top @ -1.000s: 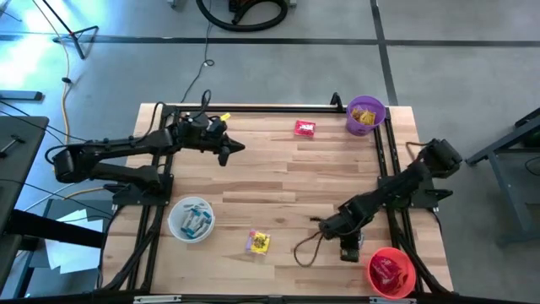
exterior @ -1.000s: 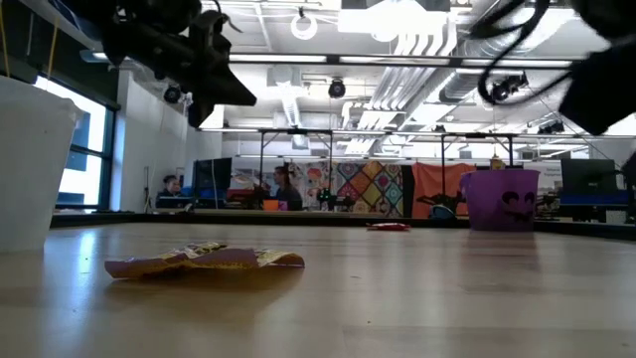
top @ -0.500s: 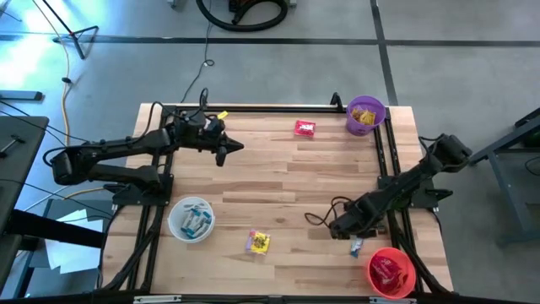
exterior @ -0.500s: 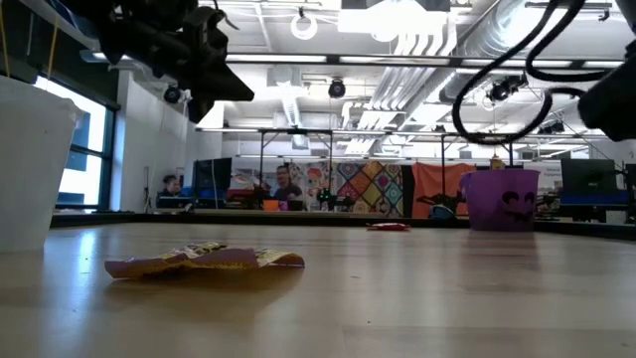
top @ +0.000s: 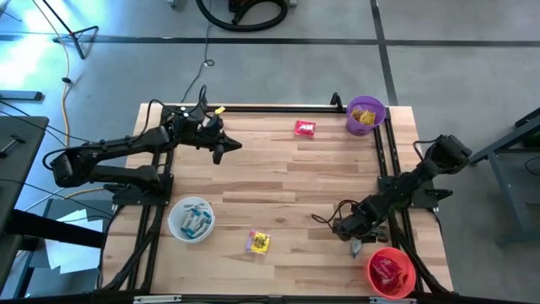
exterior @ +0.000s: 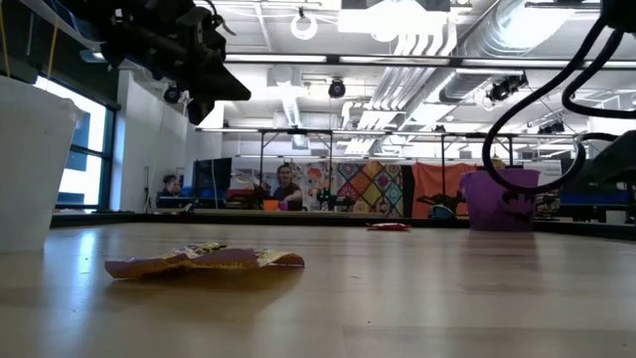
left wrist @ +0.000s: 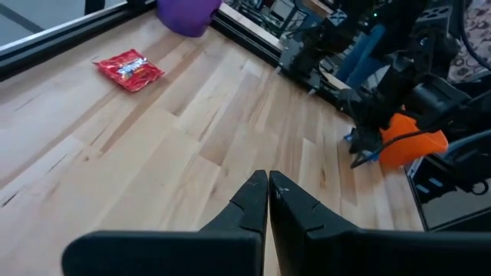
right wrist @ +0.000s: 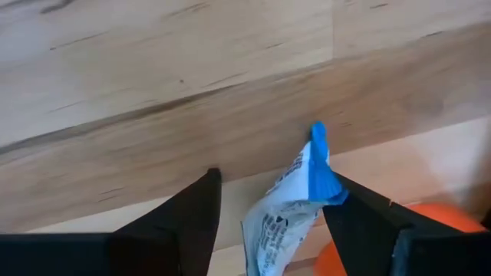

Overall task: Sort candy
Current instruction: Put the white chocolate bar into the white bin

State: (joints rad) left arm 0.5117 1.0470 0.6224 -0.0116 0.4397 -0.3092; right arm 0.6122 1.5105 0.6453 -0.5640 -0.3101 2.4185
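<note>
A light blue and white candy (right wrist: 288, 215) lies on the wood beside the red bowl (top: 391, 272). My right gripper (right wrist: 278, 205) points down over it, open, with one finger on each side. A red candy (top: 305, 128) lies near the purple bowl (top: 365, 114), which holds yellow candy. A yellow candy (top: 258, 242) lies flat near the front edge, right of the white bowl (top: 191, 219) that holds blue candy. My left gripper (top: 226, 149) is shut on nothing, above the table's far left part. My right gripper stands astride the blue candy, which lies on the table. The candy's blue end (right wrist: 317, 165) shows right beside one finger (right wrist: 360, 218). I cannot tell whether they touch.
Dark rails (top: 384, 160) run along the table's right, far and left sides. The middle of the table (top: 278, 186) is bare wood. A cable loop (top: 333, 215) hangs by my right wrist. People sit at desks in the room beyond the table in the low view.
My right gripper has rolled about its own axis and shifted a little toward the far edge from beside the red bowl. The blue candy, under the gripper a second ago, now shows on the table.
</note>
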